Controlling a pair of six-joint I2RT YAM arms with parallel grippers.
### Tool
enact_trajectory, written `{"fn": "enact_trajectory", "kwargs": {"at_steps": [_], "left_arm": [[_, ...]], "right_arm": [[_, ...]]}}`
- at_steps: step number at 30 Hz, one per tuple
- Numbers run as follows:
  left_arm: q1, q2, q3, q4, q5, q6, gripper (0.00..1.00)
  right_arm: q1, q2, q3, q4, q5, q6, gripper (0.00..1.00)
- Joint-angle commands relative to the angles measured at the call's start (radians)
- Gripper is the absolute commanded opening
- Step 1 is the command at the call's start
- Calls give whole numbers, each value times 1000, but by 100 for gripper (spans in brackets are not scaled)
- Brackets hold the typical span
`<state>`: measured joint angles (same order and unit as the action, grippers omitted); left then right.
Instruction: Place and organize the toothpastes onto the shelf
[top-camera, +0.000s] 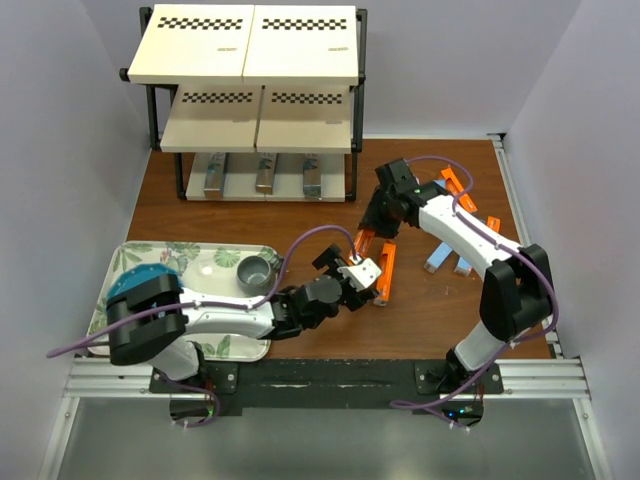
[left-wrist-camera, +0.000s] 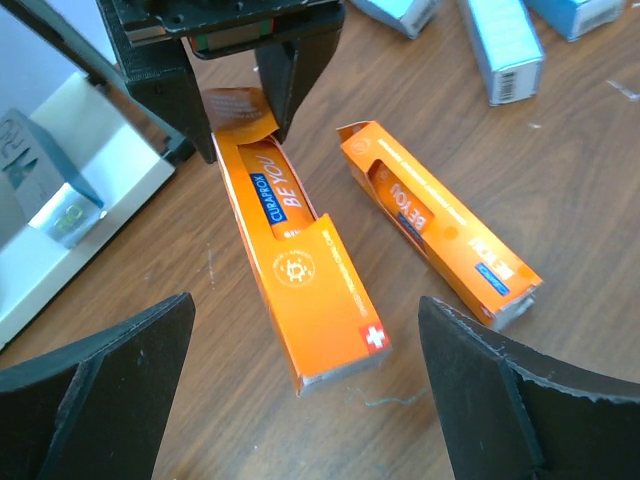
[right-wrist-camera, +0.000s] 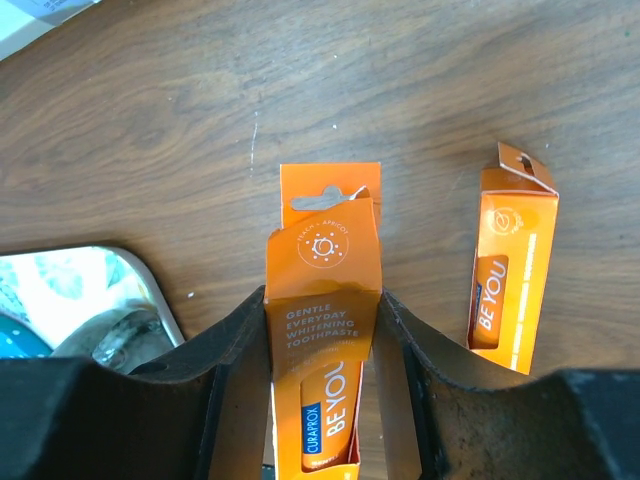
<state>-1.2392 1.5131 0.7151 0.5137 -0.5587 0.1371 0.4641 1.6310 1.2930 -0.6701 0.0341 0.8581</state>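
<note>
Currently pinching the far, flapped end of an orange Curaprox toothpaste box (left-wrist-camera: 300, 290) with the right end effector (right-wrist-camera: 322, 310), holding it up off the worktop (top-camera: 300, 215). Held in the air just left of a second orange box (left-wrist-camera: 440, 225), well short of the shelf (top-camera: 250, 50). Hovering with the left end effector (left-wrist-camera: 305, 380) spread wide and empty over the near end, probably to take it over.

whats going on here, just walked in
The right end effector is shut on one end of an orange toothpaste box, up off the table near the shelf. The left end effector hangs open just beside it, holding nothing. A second orange box lies alongside, more boxes are scattered on the right, and three boxes already sit on the shelf's bottom board.
</note>
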Motion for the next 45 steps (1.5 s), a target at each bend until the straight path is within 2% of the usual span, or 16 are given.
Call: {"fn": "enact_trajectory", "kwargs": {"at_steps": [1,6,12,19,22,26,31,33,37,40,45], "left_arm": [[-6,59,76,77,-154,10,98],[-8,116,101,80,-202,2,91],[-8,139,109,98,-216,19,72],[-8,136,113,89,-211,18,45],[-8,128,113,74,-216,-1,40],[-6,116,107,54,-214,-24,35],[9,69,86,31,-184,-79,28],[36,44,77,3,-143,-111,25],[73,-37,38,-15,-98,-166,19],[96,-100,20,-63,-84,-204,18],[184,-256,-19,-167,-17,-267,18]], "right_arm": [[2,-63,-18,26,-26,41,19],[2,-82,-40,35,-33,55,19],[2,-92,-61,47,-33,65,20],[2,-91,-69,56,-33,65,20],[2,-86,-73,64,-33,73,22],[2,-86,-75,79,-57,79,35],[2,-94,-63,96,-62,75,66],[2,-109,-66,116,-63,62,71],[2,-152,-81,182,-53,16,89],[1,-189,-74,184,-37,-31,96],[2,-295,-89,256,-2,-146,98]]}}
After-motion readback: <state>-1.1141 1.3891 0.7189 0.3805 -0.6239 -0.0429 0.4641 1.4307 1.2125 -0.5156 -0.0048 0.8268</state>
